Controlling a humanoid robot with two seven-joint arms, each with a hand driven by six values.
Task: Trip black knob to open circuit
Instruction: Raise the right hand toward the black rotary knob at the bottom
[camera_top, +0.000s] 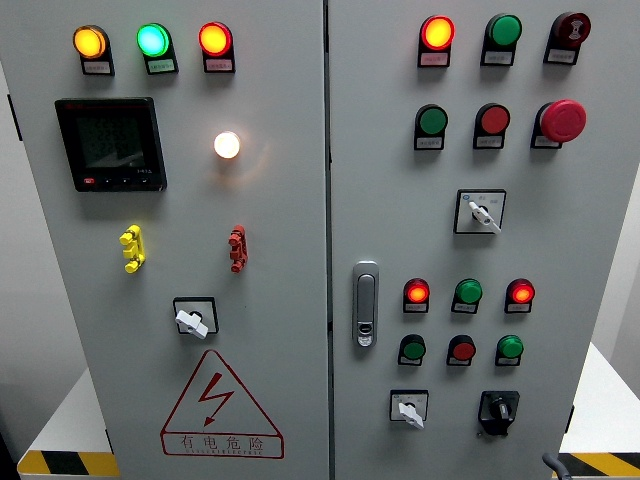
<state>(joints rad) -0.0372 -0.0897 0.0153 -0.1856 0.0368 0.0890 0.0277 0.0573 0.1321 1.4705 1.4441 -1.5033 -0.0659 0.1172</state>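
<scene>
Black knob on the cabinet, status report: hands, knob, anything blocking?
Only the tip of one gripper in view, at the bottom right edge. Black knob at lower right of right door, untouched. White selector beside it, apart. Nothing in front.

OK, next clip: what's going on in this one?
Nothing is being handled yet. The head camera faces a grey control cabinet with lit lamps, buttons and rotary switches. The black knob to be tripped sits at the lower right of the right door, untouched. Only the tip of one gripper shows at the bottom right edge.
</scene>
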